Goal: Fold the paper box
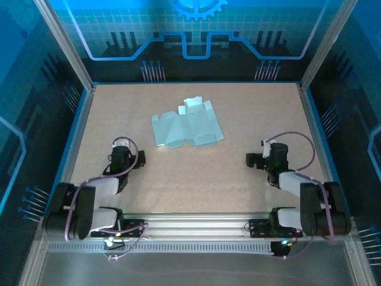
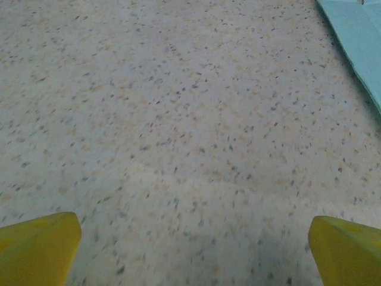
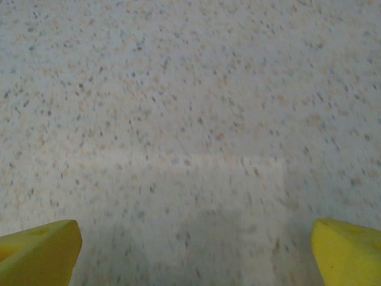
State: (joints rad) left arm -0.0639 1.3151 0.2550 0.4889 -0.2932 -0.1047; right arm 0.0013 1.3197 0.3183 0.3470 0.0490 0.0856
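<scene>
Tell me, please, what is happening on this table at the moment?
Two robot arms are set up to fold the paper box, which lies as a flat, unfolded die-cut sheet toward the far middle of the table. Nothing is handling it yet. The left gripper and the right gripper are both open and empty, poised over bare tabletop on the near side, one on each side of the sheet and apart from it.
</scene>
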